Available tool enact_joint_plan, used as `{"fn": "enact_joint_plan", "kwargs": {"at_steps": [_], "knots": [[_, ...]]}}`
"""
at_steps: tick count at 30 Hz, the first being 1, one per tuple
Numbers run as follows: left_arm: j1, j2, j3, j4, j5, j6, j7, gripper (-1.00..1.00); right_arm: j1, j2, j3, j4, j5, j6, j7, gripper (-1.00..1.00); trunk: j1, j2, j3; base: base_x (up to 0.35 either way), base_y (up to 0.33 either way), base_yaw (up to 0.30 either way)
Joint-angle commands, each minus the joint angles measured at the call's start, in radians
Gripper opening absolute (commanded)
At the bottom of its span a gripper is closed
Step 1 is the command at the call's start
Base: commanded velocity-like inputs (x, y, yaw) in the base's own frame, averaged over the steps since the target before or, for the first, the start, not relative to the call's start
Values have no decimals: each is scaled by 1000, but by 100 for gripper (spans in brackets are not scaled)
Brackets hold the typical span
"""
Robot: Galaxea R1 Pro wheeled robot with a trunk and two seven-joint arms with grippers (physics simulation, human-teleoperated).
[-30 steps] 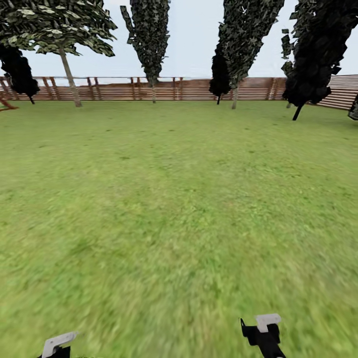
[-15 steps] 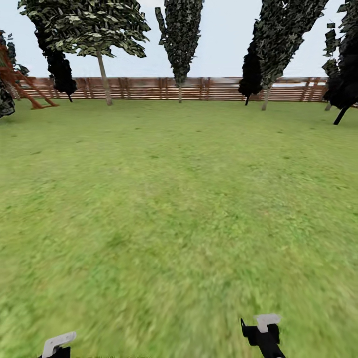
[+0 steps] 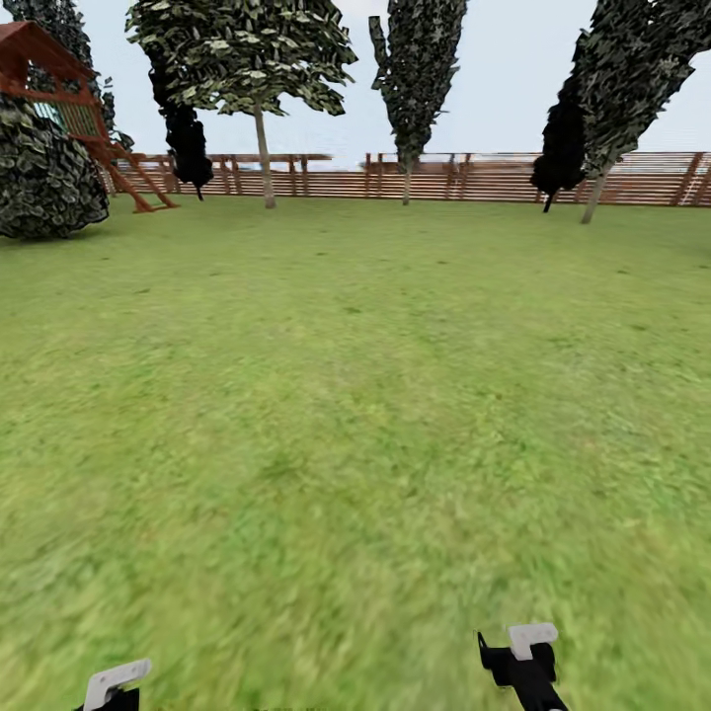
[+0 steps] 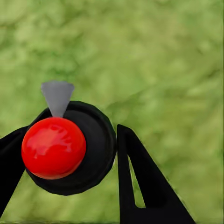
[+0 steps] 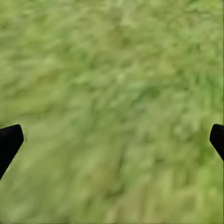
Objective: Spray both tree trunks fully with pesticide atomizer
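Since the earlier frames the whole head view has swung: fence and trees have slid rightward across the picture and a playhouse [image 3: 44,69] with a round bush [image 3: 44,178] has come in at far left. That is the camera turning leftward, not the things moving; both grippers sit in the same low corners as before.

Item, left gripper [image 4: 70,158]: fingers [image 4: 140,186] closed around the atomizer [image 4: 74,149], a black round body with a red ball top [image 4: 53,147] and a grey nozzle [image 4: 57,95] pointing out past the fingertips, over grass. Pickup judged done.

Item, right gripper [image 5: 112,140]: black tips at either edge of its wrist view, set wide, nothing between them but lawn [image 5: 112,93].

Item, garden: lawn to a brown slat fence [image 3: 474,180]. A pale-trunked tree [image 3: 263,148] stands before the fence, well ahead of the fingers; a second pale trunk [image 3: 594,197] leans at far right. Dark narrow trees [image 3: 410,69] between them.

Item, pesticide: none seen on any trunk.

Judgement: the turn is a search or heading change. Both trunks are well apart from the nozzle, so spraying has yet to start and a drive across the lawn comes first. Whether either pale tree is a target I cannot tell at this range
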Motion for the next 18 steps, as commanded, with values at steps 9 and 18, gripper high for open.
{"fn": "enact_joint_plan", "kwargs": {"at_steps": [9,18], "knots": [[0,0,0,0,1,1,0,-100,0,0,0,1,0,0,0,100,0,0,0,205,8,282],[0,0,1,0,2,1,0,-100,0,2,1,1,1,0,0,100,0,0,0,314,153,282]]}}
